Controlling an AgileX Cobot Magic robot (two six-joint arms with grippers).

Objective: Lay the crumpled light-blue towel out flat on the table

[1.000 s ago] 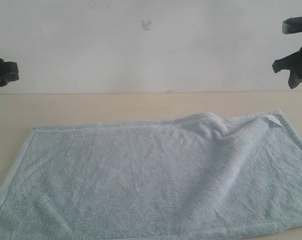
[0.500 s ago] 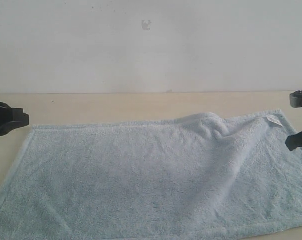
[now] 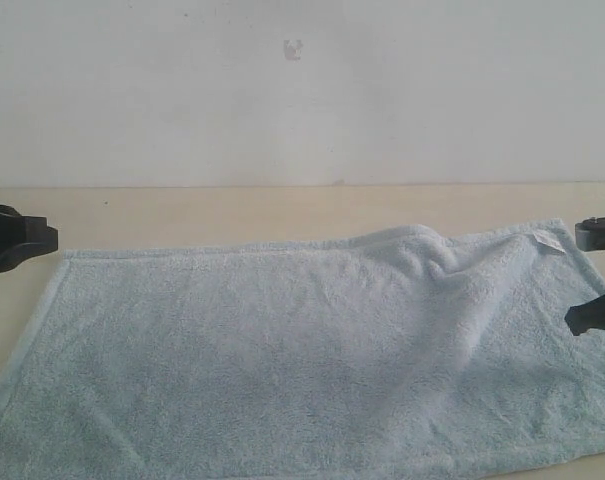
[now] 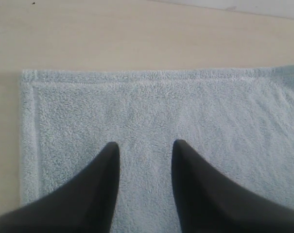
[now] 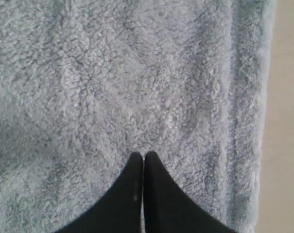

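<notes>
Item 1, left claw (image 4: pixel 146 144): fingers parted, nothing between them. I have it well above the towel (image 3: pixel 282 360). One hemmed corner lies just ahead of the tips and off to the outer side, flat on the table (image 3: pixel 182 215).

Item 2, towel: opened out across the table between my two claws. The part under and beside the left claw looks smooth.

Item 3, raised fold (image 3: pixel 422 250): a soft hump at the far hem, nearer the right claw than the left, with a white label (image 3: pixel 548 240) beyond it.

Item 4, right claw (image 5: pixel 141 156): fingers pressed together, nothing visibly pinched. Its tips sit over the pile just inside the side hem.

Status: I judge the spreading mostly done. The hump remains to be flattened, and the near hem is in view along the bottom of the frame.
</notes>
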